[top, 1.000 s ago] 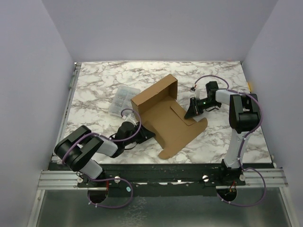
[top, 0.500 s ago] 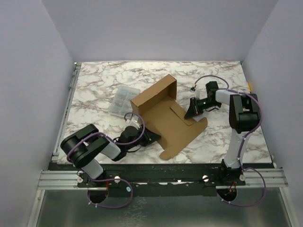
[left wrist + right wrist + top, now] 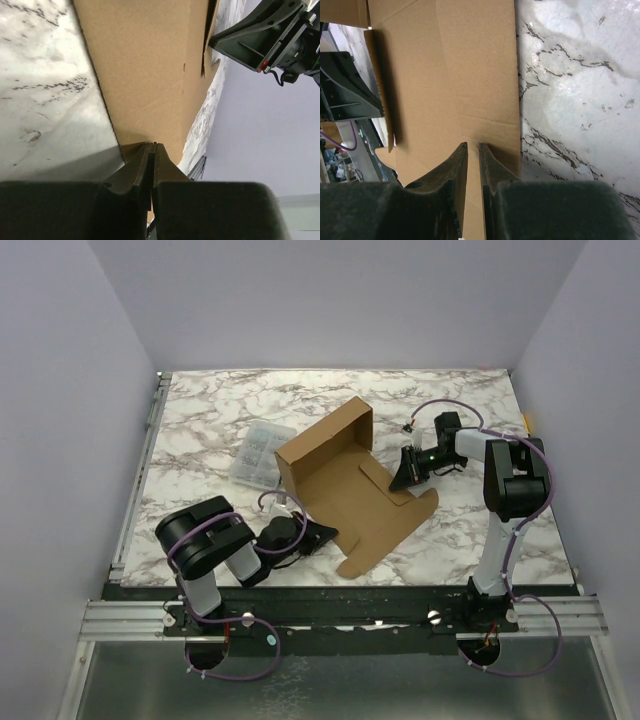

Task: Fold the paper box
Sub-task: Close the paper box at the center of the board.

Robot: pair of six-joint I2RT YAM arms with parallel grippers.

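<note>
The paper box (image 3: pixel 355 490) lies mid-bench, part-formed. Its far end is already raised into a shallow open tray, and its near half is flat on the marble bench (image 3: pixel 200 410). Its long axis runs from far left to near right.

My left end effector (image 3: pixel 325 533) sits low at the sheet's near-left edge with its fingers pressed together. The cardboard spreads away to the right and far side of its tips. From the wrist view I cannot tell whether the edge is caught between them or merely touched.

My right end effector (image 3: pixel 397 482) is at the opposite long edge, pointing in from the right. Only a narrow slit shows between its fingers, above the flat right-hand flap, and whether it nips that flap I cannot tell.

Both arms are at the sheet, one on each flank. The left is nearer the flat near panel, which I judge is the part to be raised next.

The raised tray holds nothing that I can see. A small clear plastic case (image 3: pixel 258 452) rests just left of the tray, its contents too small to make out.
</note>
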